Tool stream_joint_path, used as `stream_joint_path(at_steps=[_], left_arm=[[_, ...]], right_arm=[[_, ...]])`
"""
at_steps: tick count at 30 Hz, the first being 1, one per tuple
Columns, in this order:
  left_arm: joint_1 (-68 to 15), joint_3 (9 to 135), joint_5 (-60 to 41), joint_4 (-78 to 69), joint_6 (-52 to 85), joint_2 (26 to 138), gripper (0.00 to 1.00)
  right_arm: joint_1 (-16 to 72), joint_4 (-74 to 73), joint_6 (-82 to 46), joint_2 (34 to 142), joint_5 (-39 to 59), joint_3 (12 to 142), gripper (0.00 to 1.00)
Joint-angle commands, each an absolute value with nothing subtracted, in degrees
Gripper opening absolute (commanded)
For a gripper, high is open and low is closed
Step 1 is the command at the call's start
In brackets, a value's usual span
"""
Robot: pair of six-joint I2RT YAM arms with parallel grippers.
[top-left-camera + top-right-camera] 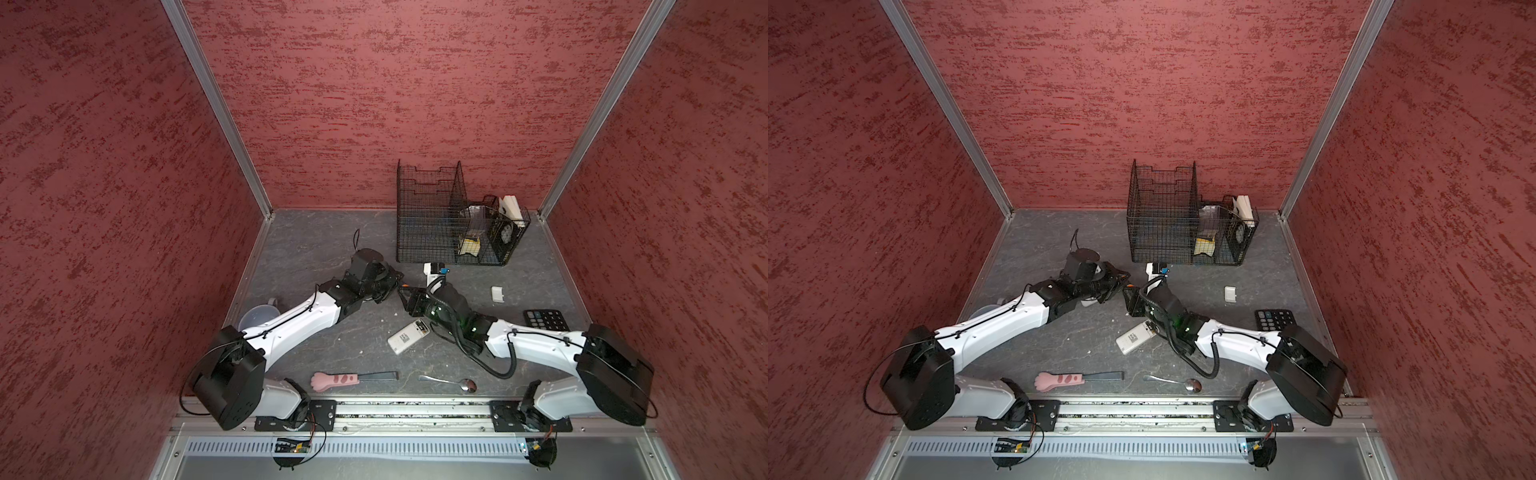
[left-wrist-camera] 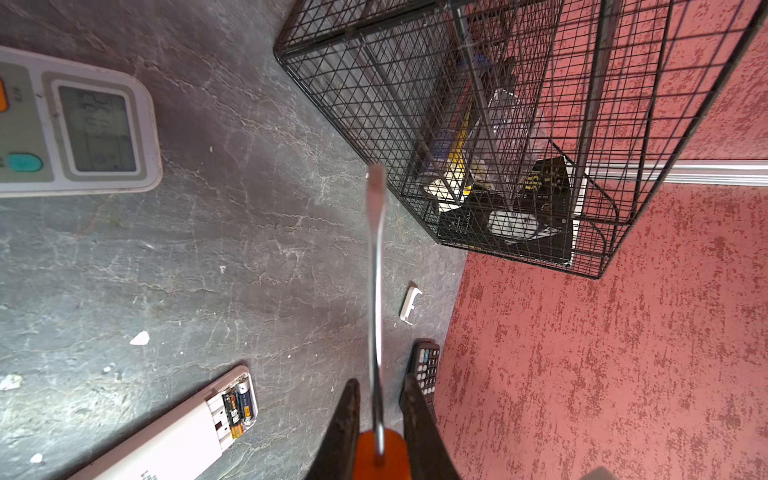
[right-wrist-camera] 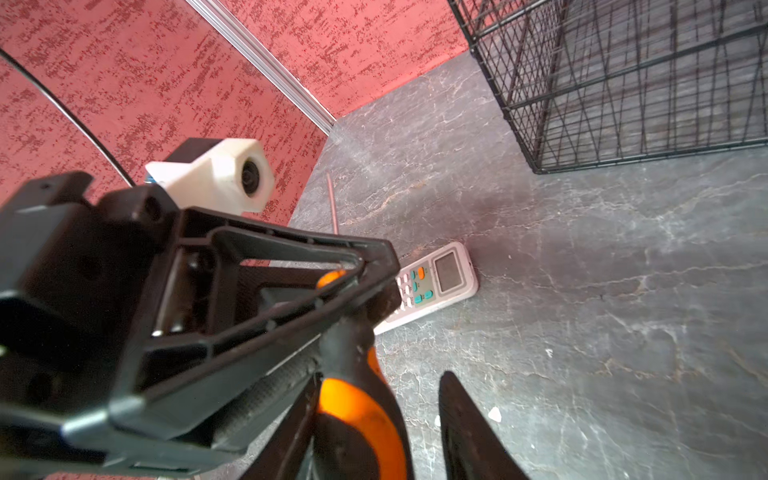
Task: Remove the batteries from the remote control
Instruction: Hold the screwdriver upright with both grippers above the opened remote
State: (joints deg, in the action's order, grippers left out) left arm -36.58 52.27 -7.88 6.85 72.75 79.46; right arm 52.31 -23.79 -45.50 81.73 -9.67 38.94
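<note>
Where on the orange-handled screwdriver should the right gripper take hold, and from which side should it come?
Probably the free rear part of the handle. The left gripper is shut on the front of it, where the screwdriver narrows to a thin, smooth shaft, so only the thick butt is free. The right gripper should come from the butt end, one finger on each side.

Bare floor point(image 1: 316, 249) left of wire basket point(image 1: 428, 216).

Light is even and moderately bright, with soft shadows under the arms. Wrist views bend strongly at the edges; the nearest parts there are blurred.
</note>
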Motion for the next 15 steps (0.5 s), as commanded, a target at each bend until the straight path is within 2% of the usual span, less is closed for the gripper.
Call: stream_joint_path(at_steps=[1, 15], left_arm=[[-36.25, 51.59, -9.05, 5.56, 72.90, 78.11, 0.00], [-35.86, 50.63, -9.83, 4.84, 73.35, 78.35, 0.00]], right_arm=[[52.04, -26.54, -46.67, 82.18, -10.03, 40.35, 0.44], [51.94, -30.00, -45.75, 82.22, -11.37, 39.95, 0.41]])
